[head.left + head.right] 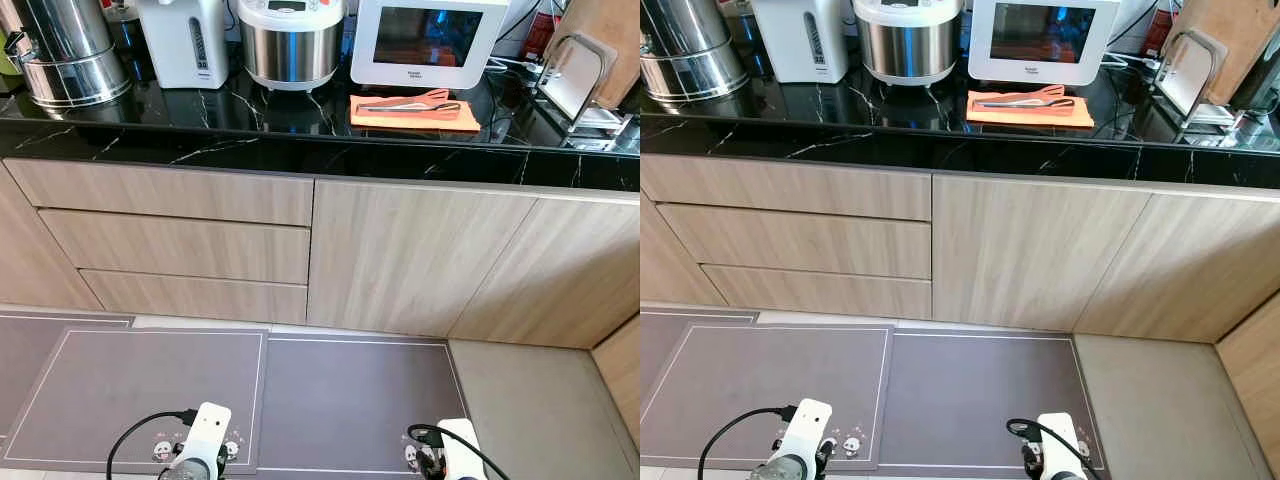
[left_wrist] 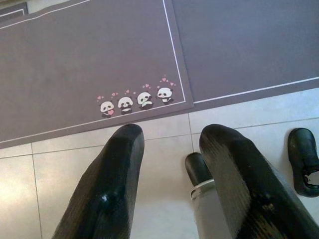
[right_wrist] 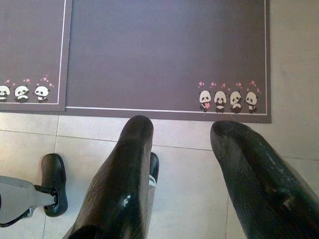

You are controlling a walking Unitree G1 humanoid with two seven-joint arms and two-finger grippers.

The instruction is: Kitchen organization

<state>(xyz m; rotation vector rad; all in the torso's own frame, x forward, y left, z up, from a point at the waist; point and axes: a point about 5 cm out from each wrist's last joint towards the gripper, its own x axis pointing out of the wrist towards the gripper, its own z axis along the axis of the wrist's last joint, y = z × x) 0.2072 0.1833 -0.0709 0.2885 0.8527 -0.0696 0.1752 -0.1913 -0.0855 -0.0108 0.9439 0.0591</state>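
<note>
Tongs (image 1: 408,104) on flat orange cloth (image 1: 414,113).

Tongs (image 1: 410,104) flat on orange cloth (image 1: 415,115)

The bench (image 1: 200,140) top is glossy black stone with white veins, above matt light wood-grain drawer fronts (image 1: 180,245) and cupboard doors (image 1: 400,260). A polished steel urn (image 1: 62,50) and a brushed-metal rice cooker (image 1: 292,40) stand by a white plastic kettle (image 1: 185,40). The floor mats (image 2: 239,45) look matt grey; the floor tiles (image 2: 164,164) are smooth and pale
</note>
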